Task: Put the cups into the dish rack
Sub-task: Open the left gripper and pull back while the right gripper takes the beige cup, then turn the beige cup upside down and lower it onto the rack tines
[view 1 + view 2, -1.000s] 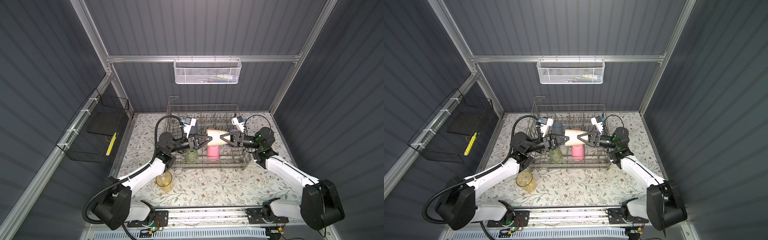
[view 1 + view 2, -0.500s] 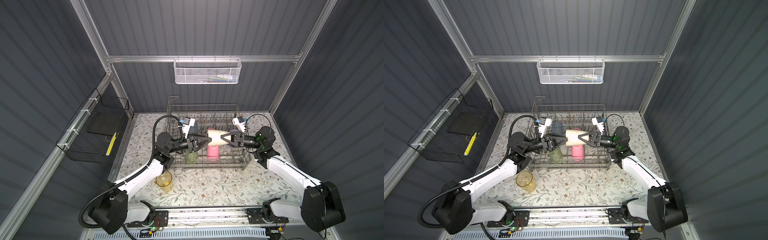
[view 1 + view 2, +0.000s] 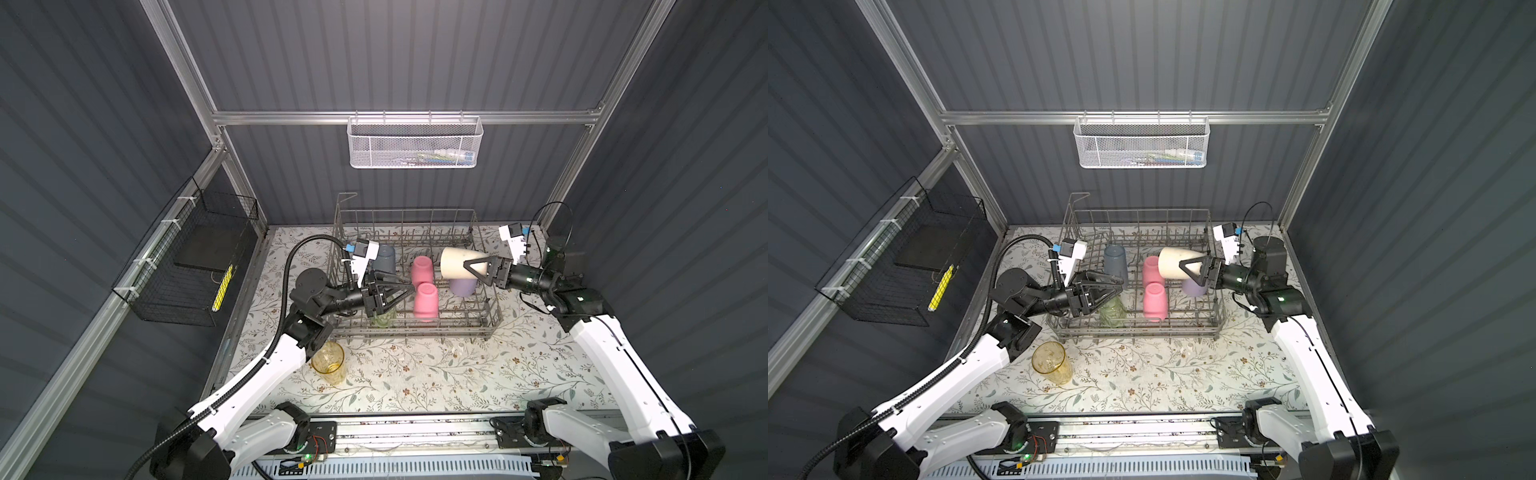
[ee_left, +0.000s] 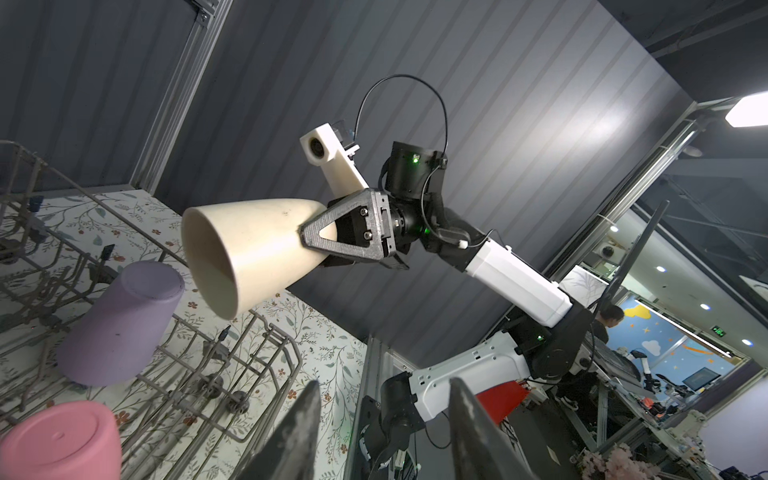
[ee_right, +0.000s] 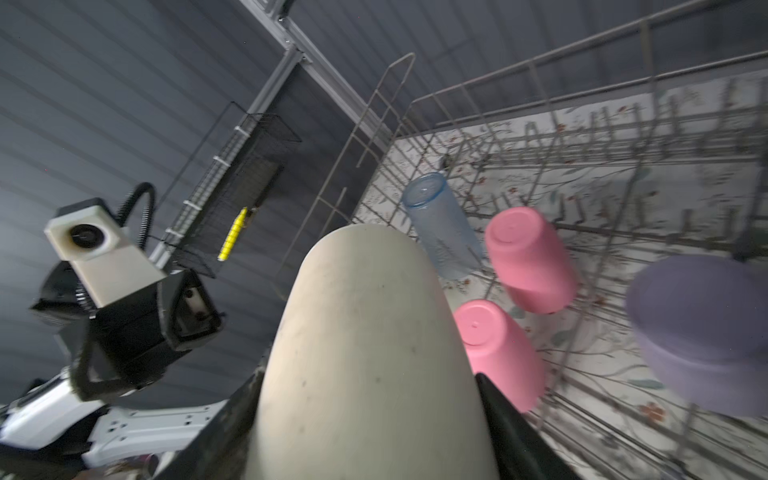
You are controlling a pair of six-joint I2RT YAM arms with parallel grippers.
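**Hidden or unclear parts.** The green cup [image 3: 381, 319] stands at the near left of the dish rack [image 3: 449, 327]. In both top views it is largely covered by the left hand [image 3: 404, 294], so its orientation cannot be told. The narrow base of the beige cup [image 3: 454, 261] is lost between the fingers of the right hand [image 3: 466, 268], which pinches it there. In the right wrist view this cup fills the middle and runs off the edge, leaving only dark slivers of finger. It is held on its side above the right part of the rack, mouth toward the left hand, and it covers part of the lavender cup [image 3: 462, 287] below. The left hand is spread and empty; its wrist view cuts off all but two pointed black fingertips [image 4: 296, 434]. The contents of the white mesh basket [image 3: 413, 143] cannot be made out.

**Materials and shapes.** All cups are tapered tumblers.
- **Opaque, matt:** the beige cup, the lavender cup, the far pink cup [image 3: 422, 268] and the near pink cup [image 3: 426, 301]. The last three sit base up among the tines.
- **Translucent:** the blue-grey cup [image 3: 384, 257], also base up.
- **Clear:** the yellow cup [image 3: 329, 363], which stands mouth up on the floral-printed tabletop [image 3: 415, 374], outside the rack.

The rack is grey wire.
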